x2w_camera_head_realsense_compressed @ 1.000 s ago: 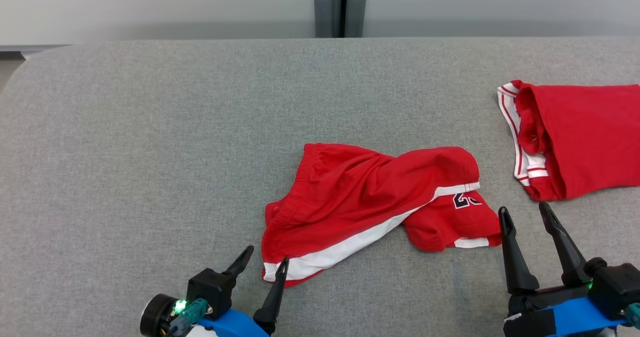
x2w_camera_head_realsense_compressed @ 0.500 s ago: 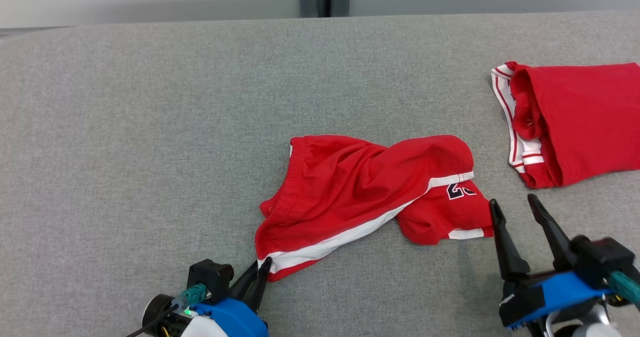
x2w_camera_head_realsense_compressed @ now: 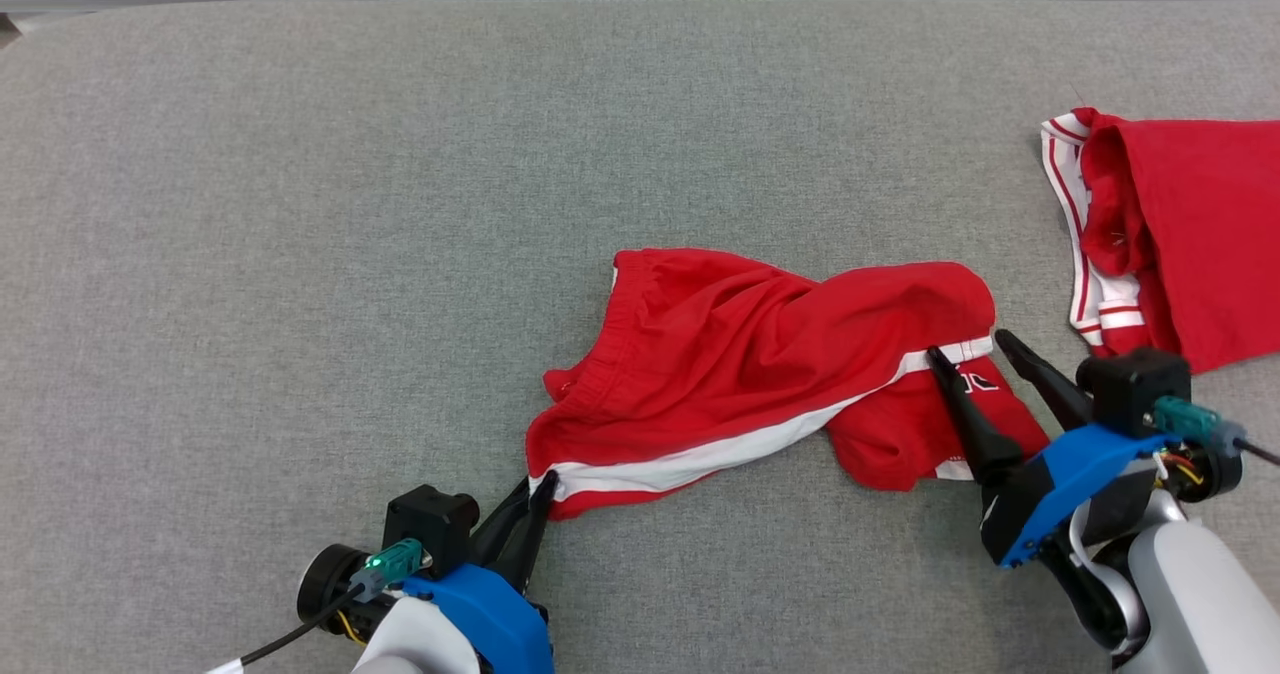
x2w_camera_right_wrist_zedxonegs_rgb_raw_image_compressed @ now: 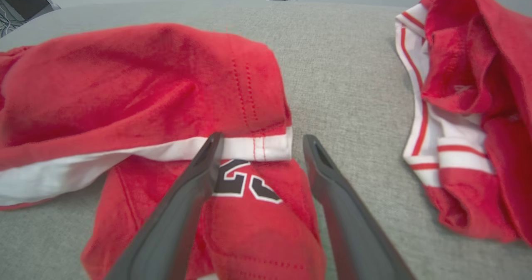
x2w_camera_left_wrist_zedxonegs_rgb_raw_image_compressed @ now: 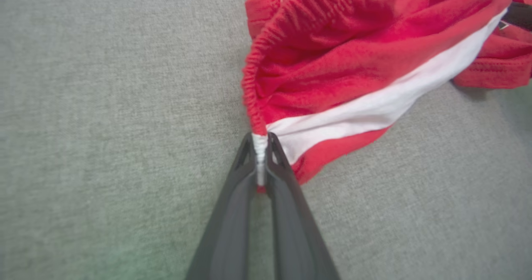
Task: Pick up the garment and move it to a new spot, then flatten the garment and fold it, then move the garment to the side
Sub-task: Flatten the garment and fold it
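The garment (x2w_camera_head_realsense_compressed: 760,364), red shorts with a white side stripe and a black number, lies crumpled in the middle of the grey padded table (x2w_camera_head_realsense_compressed: 300,204). My left gripper (x2w_camera_head_realsense_compressed: 538,486) is shut on its near left corner; the left wrist view shows the white waistband end of the garment (x2w_camera_left_wrist_zedxonegs_rgb_raw_image_compressed: 332,64) pinched between the tips of the left gripper (x2w_camera_left_wrist_zedxonegs_rgb_raw_image_compressed: 260,142). My right gripper (x2w_camera_head_realsense_compressed: 968,344) stands open over the right leg, one finger on each side of the hem. In the right wrist view the right gripper (x2w_camera_right_wrist_zedxonegs_rgb_raw_image_compressed: 262,141) straddles the numbered part of the garment (x2w_camera_right_wrist_zedxonegs_rgb_raw_image_compressed: 124,84).
A second red piece of clothing with white and red trim (x2w_camera_head_realsense_compressed: 1180,244) lies at the table's right edge, close to my right arm, and appears as that trimmed clothing (x2w_camera_right_wrist_zedxonegs_rgb_raw_image_compressed: 465,105) in the right wrist view. The far table edge meets a pale wall.
My left gripper closed on the shorts' near left corner. My right gripper moved forward over the right leg hem and stayed open. The head camera tilted down.
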Controlling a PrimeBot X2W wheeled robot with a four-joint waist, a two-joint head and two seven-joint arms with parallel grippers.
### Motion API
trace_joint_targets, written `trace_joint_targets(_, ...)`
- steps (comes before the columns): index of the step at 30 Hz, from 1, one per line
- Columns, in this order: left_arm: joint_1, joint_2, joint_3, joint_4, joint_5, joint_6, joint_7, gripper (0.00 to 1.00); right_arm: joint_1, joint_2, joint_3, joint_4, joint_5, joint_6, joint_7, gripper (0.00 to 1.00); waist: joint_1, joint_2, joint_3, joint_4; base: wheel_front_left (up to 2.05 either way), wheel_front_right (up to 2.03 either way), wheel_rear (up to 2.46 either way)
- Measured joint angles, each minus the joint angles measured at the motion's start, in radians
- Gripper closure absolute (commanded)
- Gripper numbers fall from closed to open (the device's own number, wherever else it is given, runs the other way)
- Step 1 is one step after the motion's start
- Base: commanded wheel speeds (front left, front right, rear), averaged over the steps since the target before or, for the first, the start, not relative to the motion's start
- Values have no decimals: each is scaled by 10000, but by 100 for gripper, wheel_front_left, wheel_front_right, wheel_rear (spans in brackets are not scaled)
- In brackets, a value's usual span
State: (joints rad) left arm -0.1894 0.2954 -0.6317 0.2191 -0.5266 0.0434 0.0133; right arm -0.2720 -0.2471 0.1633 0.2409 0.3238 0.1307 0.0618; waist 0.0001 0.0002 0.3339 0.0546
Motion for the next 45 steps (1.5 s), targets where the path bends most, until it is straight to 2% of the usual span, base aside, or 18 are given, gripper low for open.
trace_joint_targets(2,-34,-31,-4,63,0,-2,-67,100,-175,-201,167,71,219,-2,268,0,0,0,16,26,0,0,0)
trace_joint_targets(3,-50,-46,-10,92,0,-2,-88,100,-241,-293,242,69,330,0,395,16,0,0,18,35,0,0,0)
trace_joint_targets(5,-81,-73,-15,153,2,-2,-151,100,-344,-481,408,13,504,-2,637,91,0,0,16,39,0,0,0)
trace_joint_targets(6,-88,-86,-21,173,0,-2,-165,100,-358,-569,497,-27,614,0,788,100,-1,0,11,37,0,0,0)
trace_joint_targets(11,-135,-98,19,226,107,100,-537,100,-350,-903,729,-577,1049,-2,1195,100,0,0,-30,9,0,0,0)
trace_joint_targets(16,-382,36,368,-328,441,416,-1425,100,-136,-1081,430,-1442,1104,0,930,100,0,0,-201,20,0,0,0)
trace_joint_targets(24,-902,899,1396,-2882,1185,1360,-2132,100,505,-997,-476,-3555,719,0,230,100,-1,0,-888,-71,0,0,0)
trace_joint_targets(30,-1612,1478,2006,-4771,1630,1716,-1962,100,487,-727,-1530,-5507,113,2,-13,100,-2,-1,-1585,-258,0,0,0)
trace_joint_targets(34,-2336,1816,2268,-5835,1866,1772,-1511,100,88,-656,-2190,-6558,-140,4,240,100,-3,-3,-2075,-415,0,0,0)
trace_joint_targets(37,-2732,1987,2359,-6255,1891,1760,-1085,100,-192,-640,-2426,-6903,-121,4,545,100,-3,-4,-2360,-573,0,0,0)
trace_joint_targets(41,-3180,1981,2326,-6264,1676,1565,-696,100,-641,-656,-2405,-6792,69,4,825,100,-3,-3,-2505,-736,0,0,0)
trace_joint_targets(45,-3757,1718,2199,-5425,1068,1122,-412,100,-1493,-755,-2067,-6034,464,2,1057,100,-3,-3,-2232,-787,0,0,0)
